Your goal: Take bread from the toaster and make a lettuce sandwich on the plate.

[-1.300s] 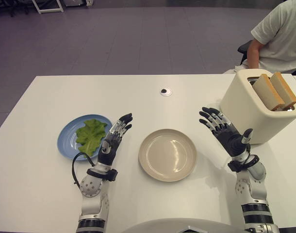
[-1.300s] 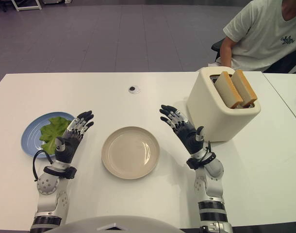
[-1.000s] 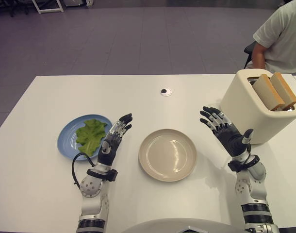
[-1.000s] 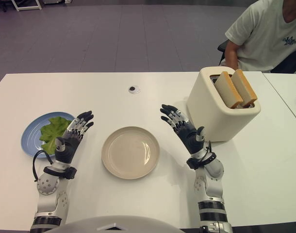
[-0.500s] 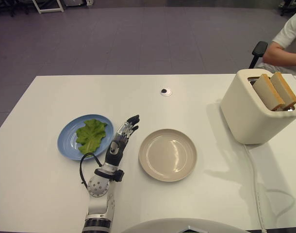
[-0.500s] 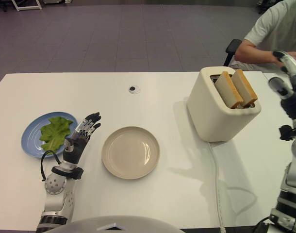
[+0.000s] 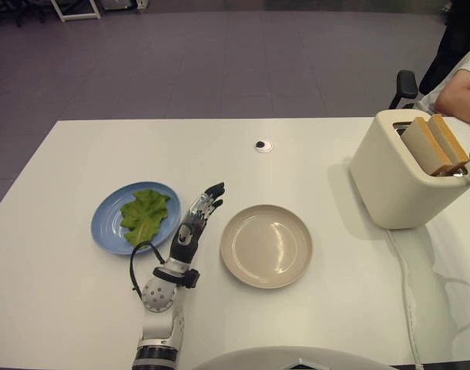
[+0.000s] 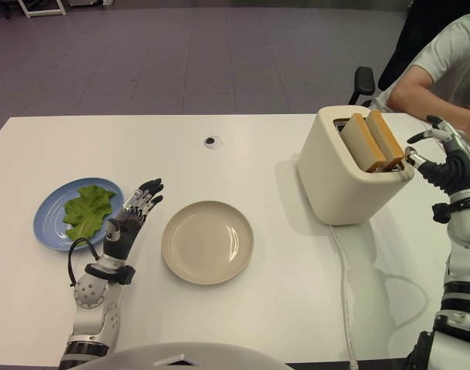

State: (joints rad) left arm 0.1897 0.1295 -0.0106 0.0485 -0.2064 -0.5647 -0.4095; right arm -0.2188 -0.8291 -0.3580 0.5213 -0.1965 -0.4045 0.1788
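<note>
Now we judge this step one: our right hand, fingers spread and empty, hovers just beside the bread standing in the toaster, so next we must pinch one slice; left hand rests open, empty, beside the plate.

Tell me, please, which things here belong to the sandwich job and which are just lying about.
For the job: toaster, bread slices, lettuce leaf, blue plate, beige plate.
Just lying about: small round disc on the table.
</note>
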